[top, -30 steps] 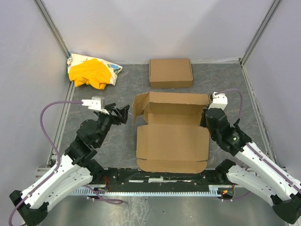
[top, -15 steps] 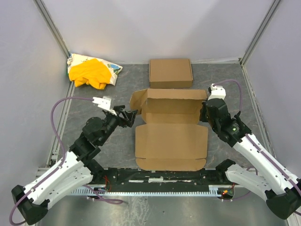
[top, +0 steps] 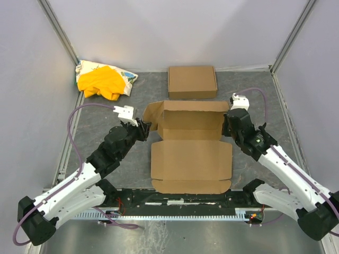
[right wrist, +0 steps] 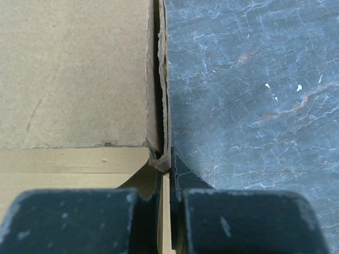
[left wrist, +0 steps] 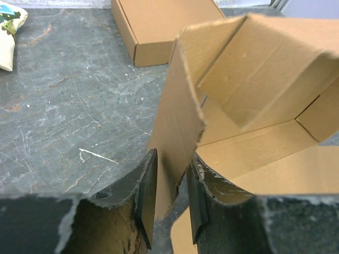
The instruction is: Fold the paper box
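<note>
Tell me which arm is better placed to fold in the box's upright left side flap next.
Left. Its fingers already straddle the paper box's upright left flap; the right gripper is pinched on the opposite wall.

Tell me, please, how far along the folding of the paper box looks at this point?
Early to midway. Done: the paper box has its far section raised off the table, with walls standing. In hand: the left gripper has its fingers around the upright left side flap, and the right gripper is shut on the right wall's edge. Left: the near panel lies flat and open, so tucking flaps and closing remain.
</note>
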